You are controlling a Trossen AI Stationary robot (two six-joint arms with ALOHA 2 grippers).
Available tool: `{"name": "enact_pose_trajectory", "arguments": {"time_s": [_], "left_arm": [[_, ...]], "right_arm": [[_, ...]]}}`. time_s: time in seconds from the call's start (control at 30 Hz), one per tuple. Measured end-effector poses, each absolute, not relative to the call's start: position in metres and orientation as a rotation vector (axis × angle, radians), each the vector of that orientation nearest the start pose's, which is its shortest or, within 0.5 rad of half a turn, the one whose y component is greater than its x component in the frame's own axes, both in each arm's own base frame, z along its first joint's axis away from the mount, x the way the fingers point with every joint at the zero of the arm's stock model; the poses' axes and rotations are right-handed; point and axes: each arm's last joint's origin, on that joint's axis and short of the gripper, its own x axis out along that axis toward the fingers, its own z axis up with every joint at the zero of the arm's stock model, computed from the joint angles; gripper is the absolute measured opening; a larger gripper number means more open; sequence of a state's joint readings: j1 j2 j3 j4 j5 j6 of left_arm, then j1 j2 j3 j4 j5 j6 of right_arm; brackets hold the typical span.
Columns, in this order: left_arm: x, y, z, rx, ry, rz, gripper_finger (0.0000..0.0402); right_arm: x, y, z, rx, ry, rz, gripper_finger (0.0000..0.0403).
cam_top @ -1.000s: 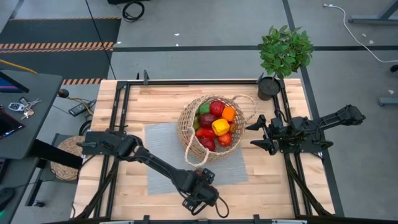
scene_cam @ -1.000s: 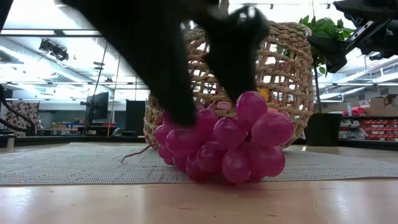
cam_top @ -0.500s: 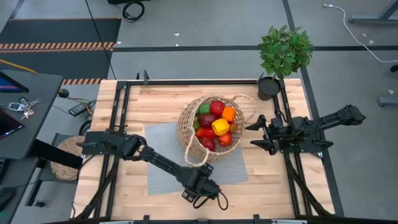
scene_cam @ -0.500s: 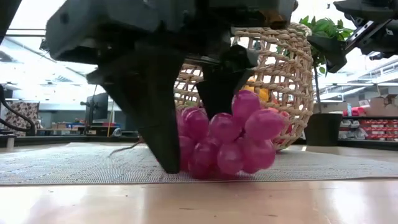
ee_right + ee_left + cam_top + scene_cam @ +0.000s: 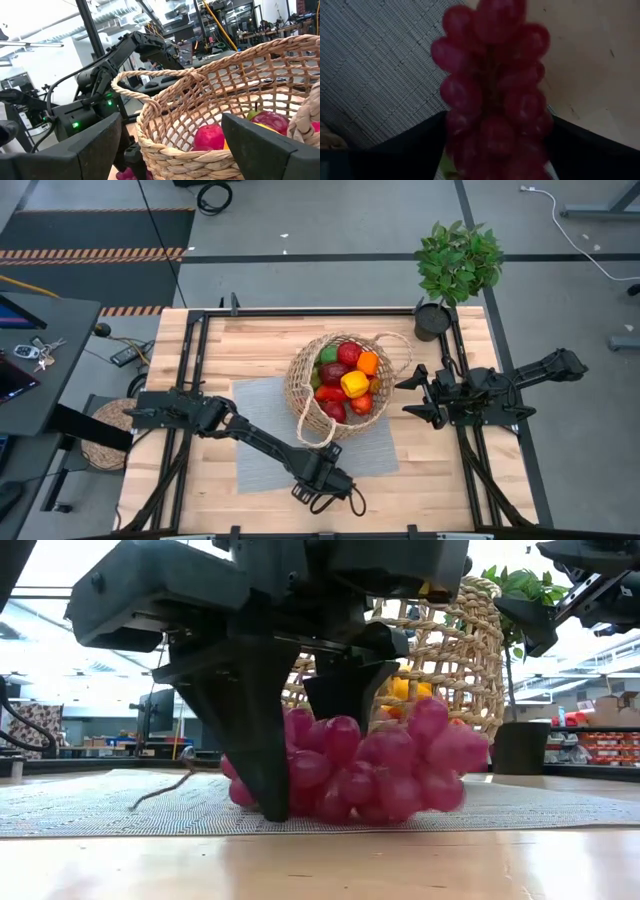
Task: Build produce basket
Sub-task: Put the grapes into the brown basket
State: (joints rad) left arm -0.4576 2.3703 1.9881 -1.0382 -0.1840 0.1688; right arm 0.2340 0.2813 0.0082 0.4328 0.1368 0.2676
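A bunch of purple grapes (image 5: 370, 770) lies on the grey mat (image 5: 265, 430) near the table's front edge. My left gripper (image 5: 305, 770) stands over it, pointing down, with one finger on each side of the bunch (image 5: 490, 95). The wicker basket (image 5: 345, 385) stands on the mat's far right part and holds apples, peppers, an orange and a green fruit. My right gripper (image 5: 412, 395) waits open to the right of the basket, level above the table, with nothing between its fingers (image 5: 170, 145). My left gripper is closing on the grape bunch between its two fingers, across the bunch's width (image 5: 457, 135). The fingers come from above, pointing down. The near finger (image 5: 255, 760) reaches to the mat in front of the bunch, and the far finger (image 5: 345, 695) stands behind it. The bunch rests on the mat.
A potted green plant (image 5: 457, 265) stands at the table's far right corner. A basket handle (image 5: 318, 425) hangs toward my left gripper. Bare wood (image 5: 430, 480) lies to the right of the mat along the front edge.
My left gripper has come down over the grapes and tipped more steeply downward, so its fingers now reach the mat on either side of the bunch. The bunch has shifted on the mat and spread wider and lower between the fingers.
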Motion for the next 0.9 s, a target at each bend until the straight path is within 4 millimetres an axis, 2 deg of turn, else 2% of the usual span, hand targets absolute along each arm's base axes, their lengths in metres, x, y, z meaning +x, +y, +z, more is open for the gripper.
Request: {"name": "enact_pose_trajectory", "arguments": {"time_s": [0.23, 0.43, 0.6, 0.9], "left_arm": [[0.4274, -0.2037, 0.1569, 0.603, 1.334, -0.324, 0.0237], [0.4284, -0.2040, 0.1570, 0.603, 1.323, -0.319, 0.0190], [0.4292, -0.2044, 0.1572, 0.601, 1.314, -0.318, 0.0173], [0.4358, -0.2076, 0.1589, 0.577, 1.238, -0.316, 0.0172]], "right_arm": [[0.1115, 0.0225, 0.1838, 0.296, -0.143, 0.118, 0.0348], [0.1115, 0.0226, 0.1838, 0.296, -0.143, 0.118, 0.0348], [0.1115, 0.0225, 0.1838, 0.296, -0.143, 0.118, 0.0348], [0.1115, 0.0226, 0.1838, 0.296, -0.143, 0.118, 0.0348]]}}
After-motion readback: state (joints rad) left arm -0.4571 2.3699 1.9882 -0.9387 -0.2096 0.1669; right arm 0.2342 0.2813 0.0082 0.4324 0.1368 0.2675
